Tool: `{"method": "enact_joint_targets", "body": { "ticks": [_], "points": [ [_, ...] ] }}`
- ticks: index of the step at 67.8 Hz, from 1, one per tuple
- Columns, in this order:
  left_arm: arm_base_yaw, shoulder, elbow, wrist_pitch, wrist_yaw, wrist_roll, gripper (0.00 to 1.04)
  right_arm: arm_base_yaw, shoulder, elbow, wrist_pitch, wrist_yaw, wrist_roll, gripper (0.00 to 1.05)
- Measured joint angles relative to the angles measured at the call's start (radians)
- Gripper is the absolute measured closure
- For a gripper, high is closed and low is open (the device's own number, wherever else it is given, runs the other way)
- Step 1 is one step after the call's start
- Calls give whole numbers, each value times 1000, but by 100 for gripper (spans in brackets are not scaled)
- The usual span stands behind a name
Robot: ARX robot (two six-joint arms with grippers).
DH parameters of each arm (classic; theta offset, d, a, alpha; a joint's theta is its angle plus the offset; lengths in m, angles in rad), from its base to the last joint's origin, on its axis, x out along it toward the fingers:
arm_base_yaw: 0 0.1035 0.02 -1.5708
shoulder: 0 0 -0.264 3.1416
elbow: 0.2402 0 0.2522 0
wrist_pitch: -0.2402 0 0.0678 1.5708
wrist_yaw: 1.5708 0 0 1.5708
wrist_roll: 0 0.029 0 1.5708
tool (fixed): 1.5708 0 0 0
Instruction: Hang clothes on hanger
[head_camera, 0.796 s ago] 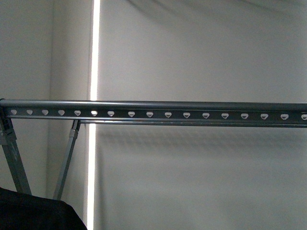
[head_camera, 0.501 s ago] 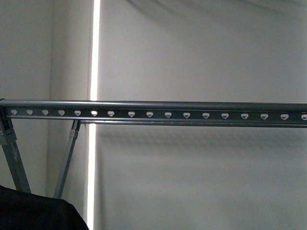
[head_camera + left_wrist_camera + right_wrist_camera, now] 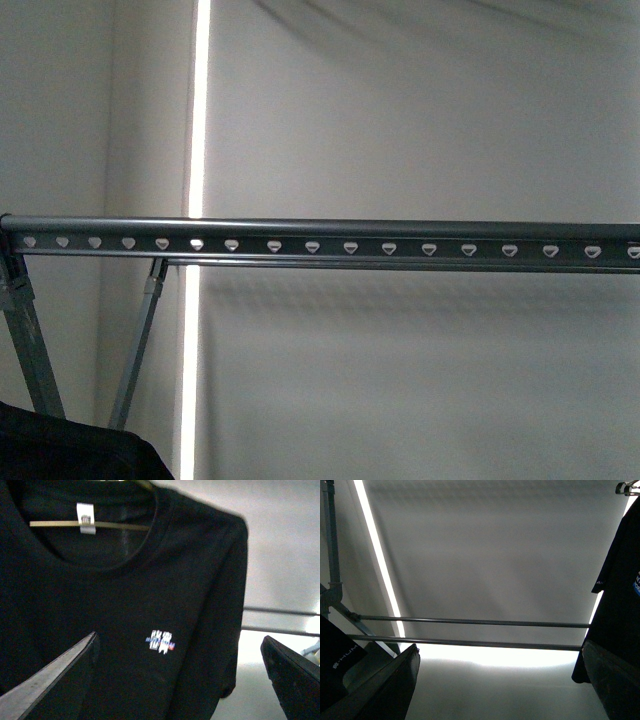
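Note:
The black T-shirt (image 3: 150,580) fills the left wrist view, hanging on a small coat hanger whose thin bar (image 3: 55,525) shows in the neck opening. A small white print with blue and orange marks (image 3: 161,641) is on its chest. My left gripper (image 3: 180,680) is open and empty, with the shirt in front of it and apart from its fingers (image 3: 60,680). The grey rack's rail (image 3: 320,245), punched with heart-shaped holes, crosses the front view. My right gripper (image 3: 500,680) is open and empty, facing two thin rack bars (image 3: 470,622). Neither gripper shows in the front view.
The rack's slanting legs (image 3: 30,350) stand at the left of the front view, with black cloth (image 3: 70,450) in the lower left corner. In the right wrist view a black shirt (image 3: 620,580) hangs at one edge and more black cloth (image 3: 335,655) at the other. A pale wall lies behind.
In the front view the rail and the black cloth in the corner have sunk slightly in the picture. Nothing else has changed.

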Motion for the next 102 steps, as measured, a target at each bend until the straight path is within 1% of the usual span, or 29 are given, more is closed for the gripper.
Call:
{"method": "enact_joint_targets", "body": {
  "ticks": [8, 15, 20, 22, 28, 33, 36, 38, 40, 45, 55, 63, 67, 73, 77, 80, 93, 102],
  "points": [
    [-72, 94, 51, 50, -92, 1, 7, 0, 0, 0, 0, 0, 0, 7],
    [-130, 170, 110, 126, -139, 15, 7, 0, 0, 0, 0, 0, 0, 7],
    [-145, 227, 153, 172, -162, 18, 7, 0, 0, 0, 0, 0, 0, 7],
    [-145, 260, 178, 181, -187, 10, 7, 0, 0, 0, 0, 0, 0, 7],
    [-142, 360, 252, 161, -293, -43, 7, 0, 0, 0, 0, 0, 0, 7],
    [-155, 454, 317, 112, -396, -127, 7, 0, 0, 0, 0, 0, 0, 7],
    [-196, 526, 355, 116, -502, -177, 7, 0, 0, 0, 0, 0, 0, 7],
    [-217, 560, 374, 116, -539, -199, 7, 0, 0, 0, 0, 0, 0, 7],
    [-229, 581, 388, 116, -557, -213, 7, 0, 0, 0, 0, 0, 0, 7],
    [-264, 672, 454, 119, -644, -273, 7, 0, 0, 0, 0, 0, 0, 7],
    [-285, 836, 598, 48, -736, -422, 7, 0, 0, 0, 0, 0, 0, 7],
    [-298, 978, 709, -4, -773, -530, 7, 0, 0, 0, 0, 0, 0, 7],
    [-293, 1035, 748, -26, -776, -572, 7, 0, 0, 0, 0, 0, 0, 7],
    [-272, 1163, 849, -145, -750, -691, 7, 0, 0, 0, 0, 0, 0, 7],
    [-270, 1231, 909, -224, -746, -771, 7, 0, 0, 0, 0, 0, 0, 7],
    [-275, 1265, 941, -254, -747, -812, 7, 0, 0, 0, 0, 0, 0, 7],
    [-299, 1374, 1064, -335, -774, -919, 7, 0, 0, 0, 0, 0, 0, 7],
    [-298, 1446, 1138, -391, -785, -981, 7, 0, 0, 0, 0, 0, 0, 7]
  ]
}}
